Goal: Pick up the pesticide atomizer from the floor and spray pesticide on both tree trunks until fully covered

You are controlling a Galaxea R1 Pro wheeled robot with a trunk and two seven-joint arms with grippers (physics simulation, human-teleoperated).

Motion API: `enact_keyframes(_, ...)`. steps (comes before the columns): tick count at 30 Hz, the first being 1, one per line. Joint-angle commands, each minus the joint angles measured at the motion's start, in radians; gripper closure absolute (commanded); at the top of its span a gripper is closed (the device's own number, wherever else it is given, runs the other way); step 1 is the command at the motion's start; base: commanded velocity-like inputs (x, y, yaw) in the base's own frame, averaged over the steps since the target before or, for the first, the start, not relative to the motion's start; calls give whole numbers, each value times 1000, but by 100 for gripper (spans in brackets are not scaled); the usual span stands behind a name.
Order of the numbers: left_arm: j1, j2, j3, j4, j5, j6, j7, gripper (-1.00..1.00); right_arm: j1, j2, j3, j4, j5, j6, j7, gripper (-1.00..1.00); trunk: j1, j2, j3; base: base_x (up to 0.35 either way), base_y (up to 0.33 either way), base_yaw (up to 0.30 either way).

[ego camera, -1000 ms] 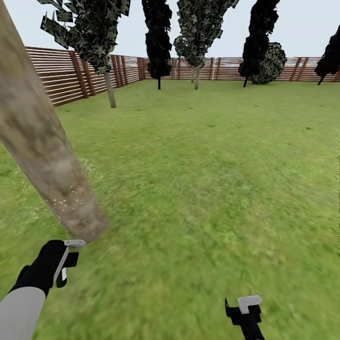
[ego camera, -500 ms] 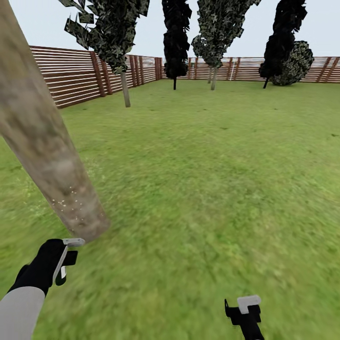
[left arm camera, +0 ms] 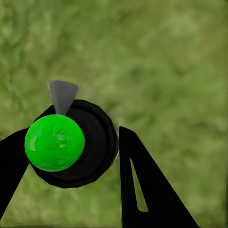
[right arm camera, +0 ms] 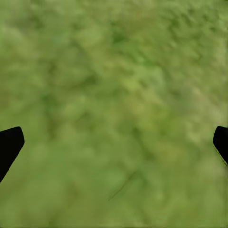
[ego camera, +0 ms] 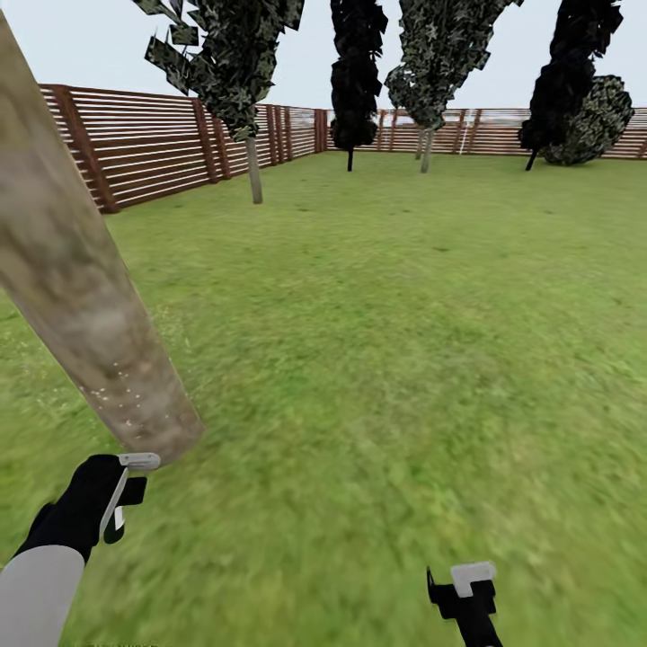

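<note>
Fenced lawn surrounds 1 thick trunk. Left gripper clamps the atomizer; probably light, rigid, best gripped around its body. Right gripper gapes empty.

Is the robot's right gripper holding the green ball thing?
No. The right gripper is open over bare grass; the green-topped atomizer sits between the left gripper's fingers.

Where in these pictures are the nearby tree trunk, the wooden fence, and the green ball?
tree trunk (ego camera: pixel 85 310), head view, middle of the bark.
wooden fence (ego camera: pixel 153 148), head view, slats of a panel.
green ball (left arm camera: pixel 54 142), left wrist view, its centre.
</note>
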Motion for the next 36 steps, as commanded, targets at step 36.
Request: enact_keyframes(36, -1, -6, 0, -1, -4, 4, -1, 100, 0, 0, 5, 0, 11, 1, -10, -100, 0, 0, -1, 139, -253, 134)
